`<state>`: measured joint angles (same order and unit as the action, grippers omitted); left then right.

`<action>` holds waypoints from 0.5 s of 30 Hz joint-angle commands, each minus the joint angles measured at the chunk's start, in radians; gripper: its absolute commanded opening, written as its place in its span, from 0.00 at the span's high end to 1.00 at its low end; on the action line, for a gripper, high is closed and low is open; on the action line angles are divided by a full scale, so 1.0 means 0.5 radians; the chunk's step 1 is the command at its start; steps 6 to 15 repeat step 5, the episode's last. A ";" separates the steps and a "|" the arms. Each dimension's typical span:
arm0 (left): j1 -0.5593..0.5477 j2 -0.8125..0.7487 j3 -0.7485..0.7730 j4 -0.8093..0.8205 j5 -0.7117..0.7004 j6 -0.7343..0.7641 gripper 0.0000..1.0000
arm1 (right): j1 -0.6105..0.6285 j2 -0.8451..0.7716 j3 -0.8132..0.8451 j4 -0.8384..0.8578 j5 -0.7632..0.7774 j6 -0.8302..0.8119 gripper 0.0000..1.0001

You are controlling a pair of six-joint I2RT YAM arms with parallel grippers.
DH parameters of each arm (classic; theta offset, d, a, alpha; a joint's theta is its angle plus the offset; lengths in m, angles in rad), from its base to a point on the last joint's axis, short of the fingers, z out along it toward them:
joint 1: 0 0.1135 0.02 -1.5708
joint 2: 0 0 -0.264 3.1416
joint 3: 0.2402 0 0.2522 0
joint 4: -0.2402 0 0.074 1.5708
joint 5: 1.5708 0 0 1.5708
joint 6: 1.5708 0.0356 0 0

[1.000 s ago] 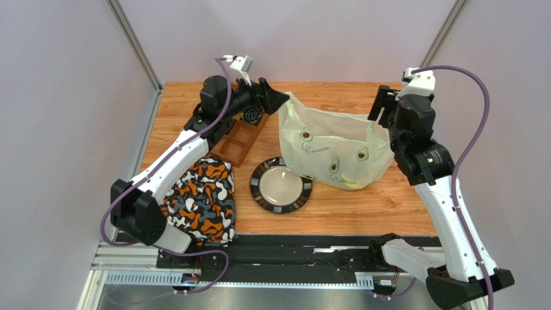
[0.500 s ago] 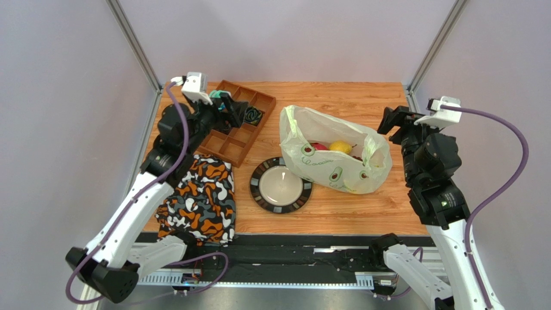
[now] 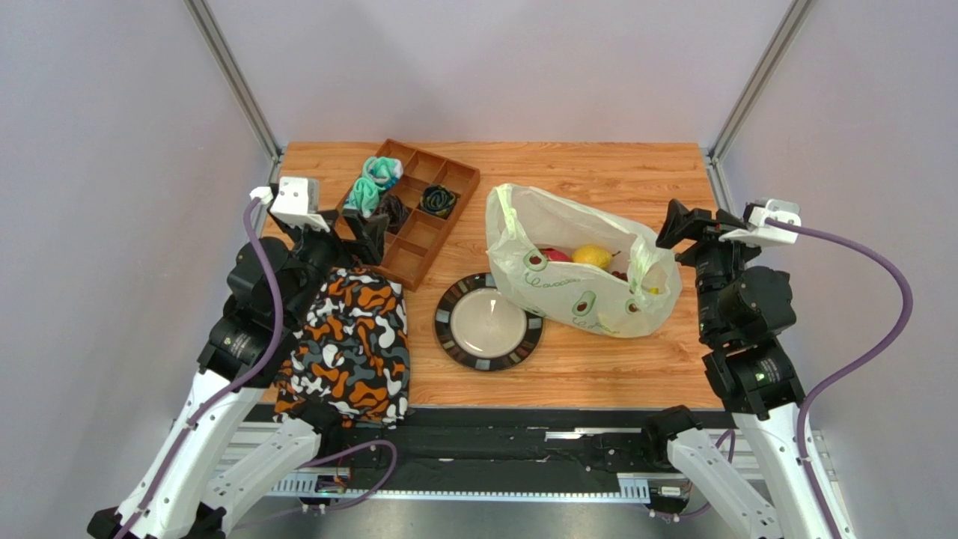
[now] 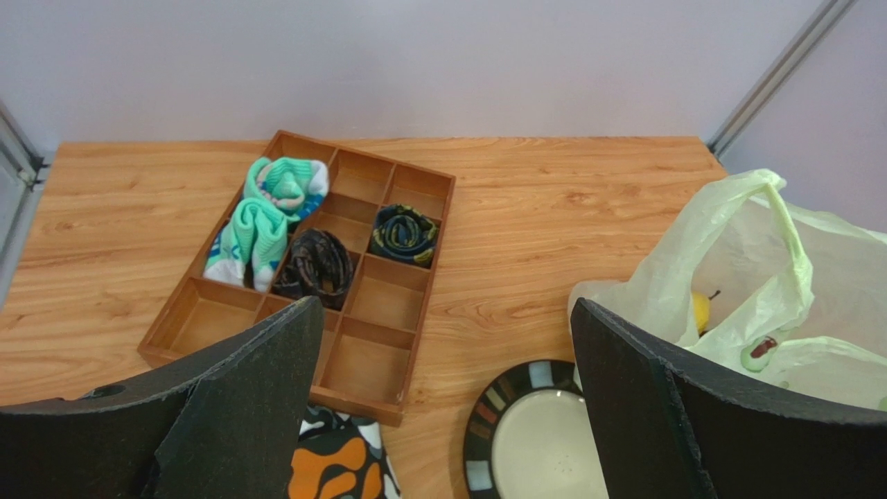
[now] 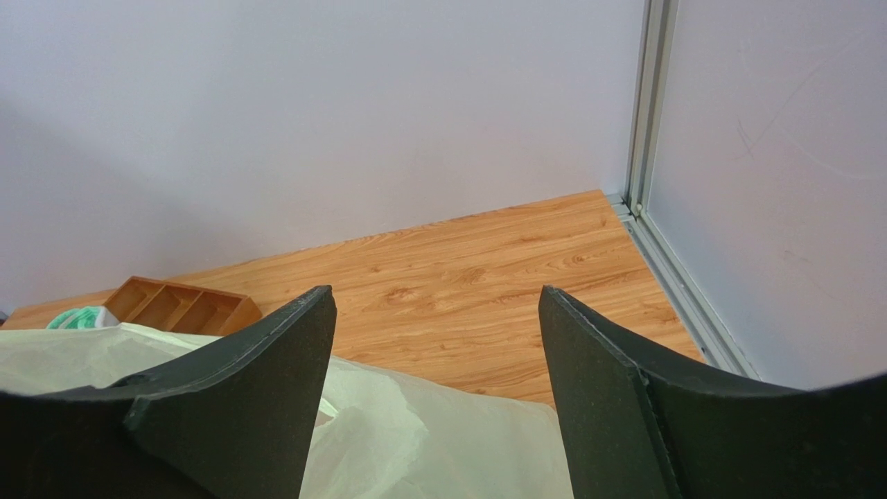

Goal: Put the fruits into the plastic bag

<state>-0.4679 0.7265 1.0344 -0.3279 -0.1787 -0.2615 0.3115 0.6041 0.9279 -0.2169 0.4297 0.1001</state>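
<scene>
Thin pale yellow-green plastic bag (image 3: 585,294) slumped centre-right, mouth gaping up. Round yellow fruit (image 3: 593,256) and pink-red dragon fruit (image 3: 553,255) lie inside. Left gripper (image 4: 442,312) and right gripper (image 5: 435,296) are spread wide and empty, clear of the bag on either side. Looks like loading's done.

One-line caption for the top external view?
Fruit in the plastic bag; left gripper and right gripper open, holding nothing.

We hold both arms bent and raised at our own sides, our left hand (image 3: 365,233) gaping wide and empty, our right hand (image 3: 678,225) also parted, gripping nothing, both pointing away from us.
</scene>
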 commanded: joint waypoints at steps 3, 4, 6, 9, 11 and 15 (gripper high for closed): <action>0.000 -0.069 -0.035 -0.035 -0.063 0.084 0.03 | 0.000 -0.015 -0.027 0.173 0.055 -0.041 0.24; 0.000 -0.079 -0.035 -0.035 -0.051 0.084 0.03 | -0.003 -0.018 -0.027 0.173 0.052 -0.041 0.24; 0.000 -0.082 -0.038 -0.028 -0.045 0.087 0.03 | 0.000 -0.018 -0.030 0.170 0.055 -0.044 0.24; 0.000 -0.082 -0.038 -0.028 -0.045 0.087 0.03 | 0.000 -0.018 -0.030 0.170 0.055 -0.044 0.24; 0.000 -0.082 -0.038 -0.028 -0.045 0.087 0.03 | 0.000 -0.018 -0.030 0.170 0.055 -0.044 0.24; 0.000 -0.082 -0.038 -0.028 -0.045 0.087 0.03 | 0.000 -0.018 -0.030 0.170 0.055 -0.044 0.24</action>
